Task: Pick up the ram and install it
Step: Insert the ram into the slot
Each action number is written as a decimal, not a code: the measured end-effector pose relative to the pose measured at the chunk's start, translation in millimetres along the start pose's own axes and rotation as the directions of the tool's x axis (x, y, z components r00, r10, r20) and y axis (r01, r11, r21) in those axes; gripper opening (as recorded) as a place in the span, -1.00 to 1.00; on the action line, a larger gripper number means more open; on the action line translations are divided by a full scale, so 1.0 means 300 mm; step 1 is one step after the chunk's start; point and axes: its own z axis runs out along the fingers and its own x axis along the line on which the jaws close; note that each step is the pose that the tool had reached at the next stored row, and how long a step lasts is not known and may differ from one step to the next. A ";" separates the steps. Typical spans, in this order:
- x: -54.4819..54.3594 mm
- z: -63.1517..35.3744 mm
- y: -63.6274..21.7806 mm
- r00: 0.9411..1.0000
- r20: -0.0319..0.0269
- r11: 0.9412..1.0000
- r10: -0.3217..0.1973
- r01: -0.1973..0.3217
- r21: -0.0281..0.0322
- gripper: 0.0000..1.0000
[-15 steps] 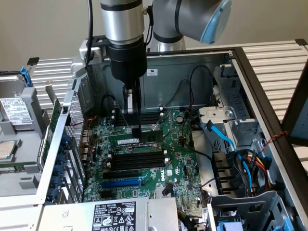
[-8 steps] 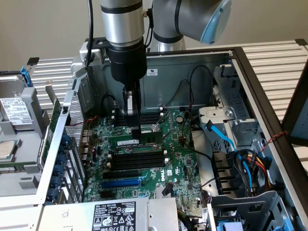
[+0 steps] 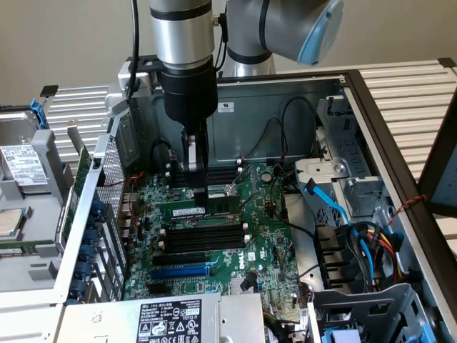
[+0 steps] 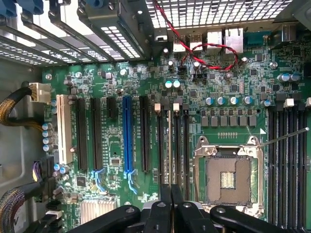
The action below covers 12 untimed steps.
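A pale, ribbed worktop point(image 3: 407, 86) carries an open computer case point(image 3: 278, 107), which lies on its side with its interior facing up. At the exterior view's left, a grey metal tray point(image 3: 28, 268) holding a silver drive point(image 3: 25, 166) sits just beside the case, perhaps hinged to it.
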 end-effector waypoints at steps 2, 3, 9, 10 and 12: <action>0.002 0.005 0.000 1.000 0.001 1.000 0.000 0.000 0.000 -0.76; 0.002 0.008 0.000 1.000 0.001 1.000 0.000 0.000 -0.001 -0.76; 0.000 0.025 0.001 1.000 0.001 1.000 -0.001 0.001 -0.010 -0.76; 0.000 0.028 0.001 1.000 0.002 1.000 -0.001 0.001 -0.011 -0.76; -0.001 0.036 0.001 1.000 0.002 1.000 -0.002 0.002 -0.014 -0.76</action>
